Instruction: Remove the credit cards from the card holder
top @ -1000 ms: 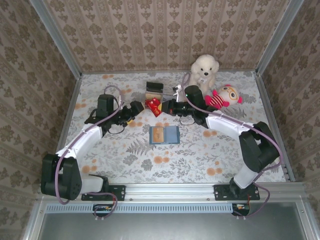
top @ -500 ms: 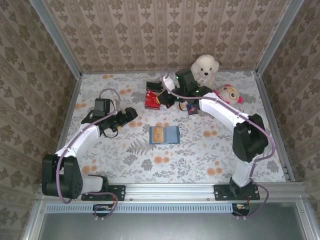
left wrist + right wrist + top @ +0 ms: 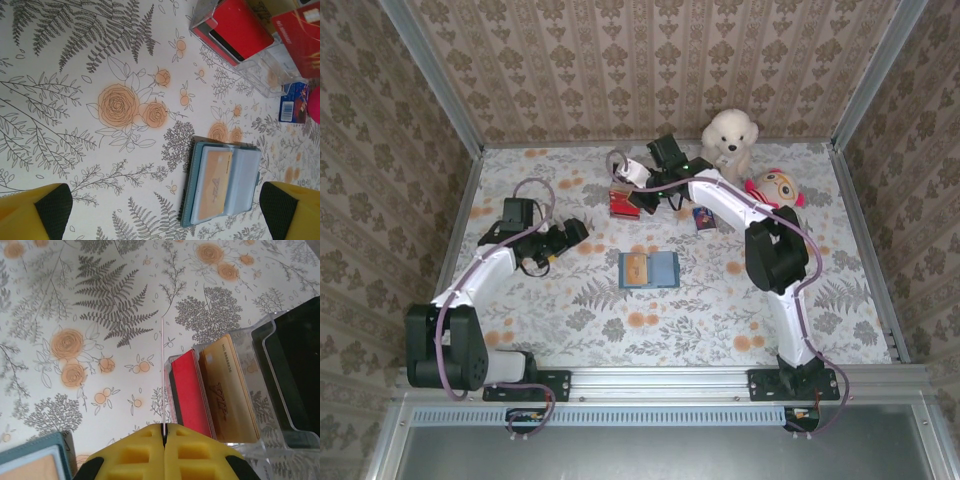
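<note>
Teal fold-open card holder (image 3: 648,270) not emptied yet, I'd guess

Top view: it lies open on the floral-print surface (image 3: 720,300), well apart from the right gripper (image 3: 630,188) at the clear plastic card stand (image 3: 625,203). Left wrist: left gripper (image 3: 165,212) jaws spread wide, empty; orange credit card (image 3: 214,187) sits in the holder, long axis parallel to the fold. Right wrist: jaws clenched on a thin card (image 3: 163,370) seen edge-on, long axis pointing straight out from the tips. Pinched at one end only, it could catch the stand's lip and twist loose.
</note>
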{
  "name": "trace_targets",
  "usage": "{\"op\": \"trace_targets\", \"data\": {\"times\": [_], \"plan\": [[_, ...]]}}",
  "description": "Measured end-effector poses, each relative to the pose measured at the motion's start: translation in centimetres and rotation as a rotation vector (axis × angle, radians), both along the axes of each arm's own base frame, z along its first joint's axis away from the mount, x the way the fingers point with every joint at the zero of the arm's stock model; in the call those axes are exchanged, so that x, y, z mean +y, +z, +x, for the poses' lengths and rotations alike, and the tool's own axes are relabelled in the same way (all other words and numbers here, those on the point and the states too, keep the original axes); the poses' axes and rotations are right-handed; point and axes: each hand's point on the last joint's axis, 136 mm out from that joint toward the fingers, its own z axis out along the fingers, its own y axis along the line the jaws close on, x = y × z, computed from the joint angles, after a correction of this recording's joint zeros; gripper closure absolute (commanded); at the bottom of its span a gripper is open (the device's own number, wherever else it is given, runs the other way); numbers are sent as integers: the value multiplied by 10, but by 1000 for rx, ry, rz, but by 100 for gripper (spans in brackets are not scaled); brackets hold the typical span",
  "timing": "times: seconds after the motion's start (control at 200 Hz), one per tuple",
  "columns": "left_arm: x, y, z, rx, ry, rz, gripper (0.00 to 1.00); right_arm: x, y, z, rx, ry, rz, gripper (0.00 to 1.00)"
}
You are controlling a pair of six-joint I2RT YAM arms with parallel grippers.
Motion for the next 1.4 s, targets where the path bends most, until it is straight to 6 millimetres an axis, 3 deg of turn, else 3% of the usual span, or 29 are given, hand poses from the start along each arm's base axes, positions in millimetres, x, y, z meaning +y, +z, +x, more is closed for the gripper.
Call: {"op": "trace_targets", "data": {"times": [0.565,1.115,1.4], "plan": [[-6,-4,-2,20,-29,-29,0,5,-49,12,-115,211,-125,100],[-12,-12,-1,48,-45,-57,0,5,-37,29,-167,186,-98,100],[-13,-11,-2,48,-50,-65,0,5,-50,30,-146,178,-103,99]]}}
